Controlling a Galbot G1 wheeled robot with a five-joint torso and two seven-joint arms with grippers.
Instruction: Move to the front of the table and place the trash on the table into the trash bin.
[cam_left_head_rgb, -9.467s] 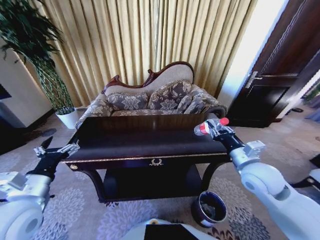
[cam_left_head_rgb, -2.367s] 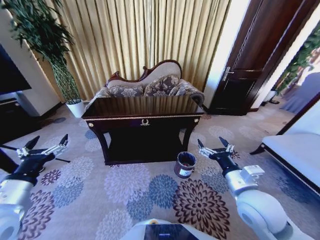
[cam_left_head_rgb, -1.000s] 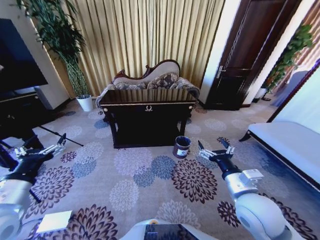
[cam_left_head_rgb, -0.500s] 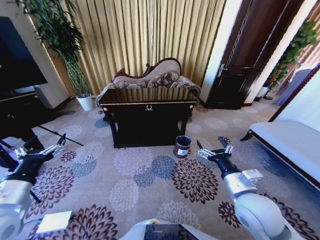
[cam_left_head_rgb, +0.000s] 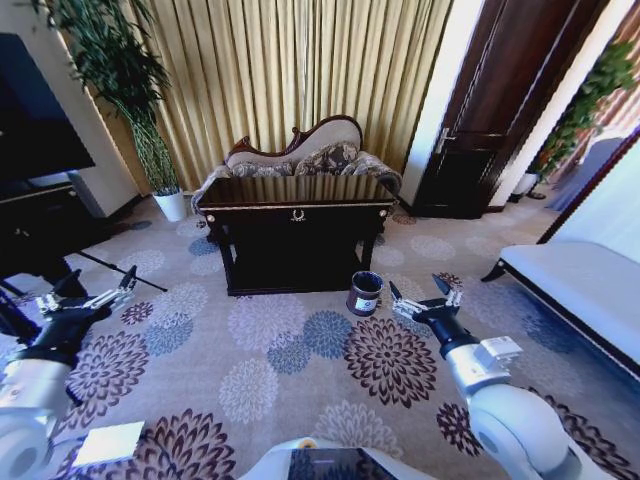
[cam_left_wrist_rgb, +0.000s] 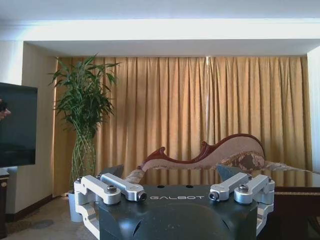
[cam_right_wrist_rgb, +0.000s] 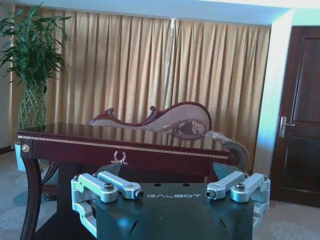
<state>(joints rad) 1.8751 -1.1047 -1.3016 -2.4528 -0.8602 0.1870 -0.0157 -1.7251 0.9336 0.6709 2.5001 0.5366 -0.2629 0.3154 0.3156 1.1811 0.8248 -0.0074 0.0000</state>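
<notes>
While both spread empty, right claw (cam_left_head_rgb: 426, 299) slightly nearer the trash bin (cam_left_head_rgb: 364, 293), left claw (cam_left_head_rgb: 88, 295) barely shifted.

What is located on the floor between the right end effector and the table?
In the head view, the trash bin stands on the floral carpet between the open right end effector and the table, near the table's right front leg.

left pincer (cam_left_wrist_rgb: 168, 175) up close, fingers spread wide with nothing in them | gold curtains (cam_left_wrist_rgb: 200, 115) across the back | tall leafy plant (cam_left_wrist_rgb: 84, 107) beside a dark TV screen (cam_left_wrist_rgb: 17, 125) | curvy sofa back (cam_left_wrist_rgb: 210, 152) behind | dark table (cam_left_wrist_rgb: 295, 192) corner poking in
</notes>
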